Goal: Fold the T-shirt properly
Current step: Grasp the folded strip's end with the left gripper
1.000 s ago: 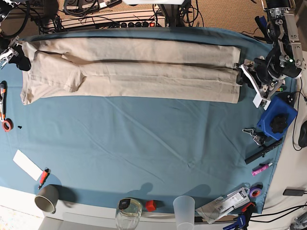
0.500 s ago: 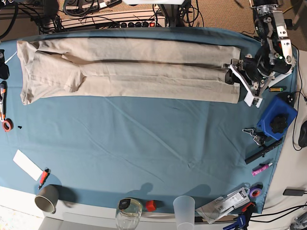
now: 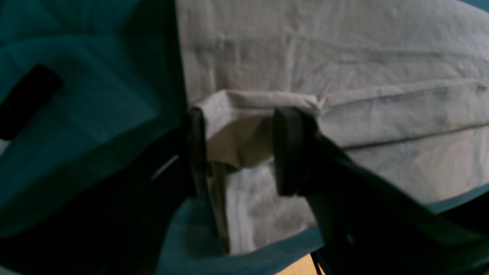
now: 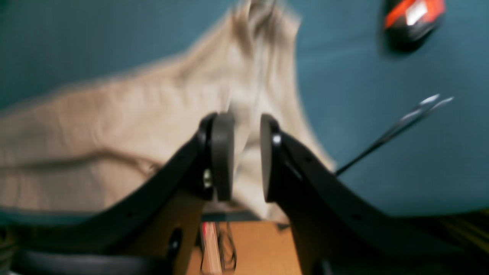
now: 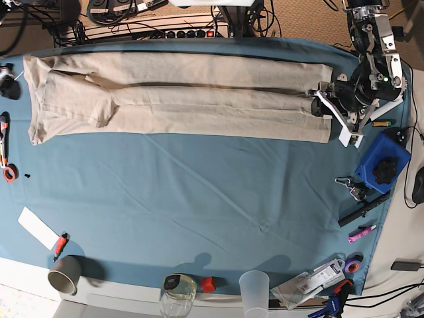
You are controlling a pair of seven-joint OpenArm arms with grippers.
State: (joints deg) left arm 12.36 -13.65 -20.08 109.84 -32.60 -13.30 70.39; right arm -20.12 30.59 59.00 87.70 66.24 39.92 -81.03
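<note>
The T-shirt [image 5: 179, 96] lies as a long, narrow band along the far edge of the table [image 5: 218, 199], its long axis running side to side across the base view. The collar-and-sleeve end sits toward the far left corner, the hem end toward the far right corner. It is beige and plain, lightly wrinkled, with both long sides folded inward so lengthwise creases run down its middle; a sleeve [image 5: 99, 106] shows as a flap near the left end.

At the left end, the right gripper [image 4: 246, 156] is off the cloth at the table's left edge. Its jaws stand a little apart with nothing between them, and the shirt's blurred left end shows beyond them in the wrist view.

At the right end, the left gripper [image 5: 326, 107] is at the hem. In the wrist view its jaws stand apart with a raised bunch of hem fabric between them; the jaws are not yet closed on the fabric, so the gripper does not grip the hem. The rest of the shirt stays flat on the table beyond the jaws.
</note>
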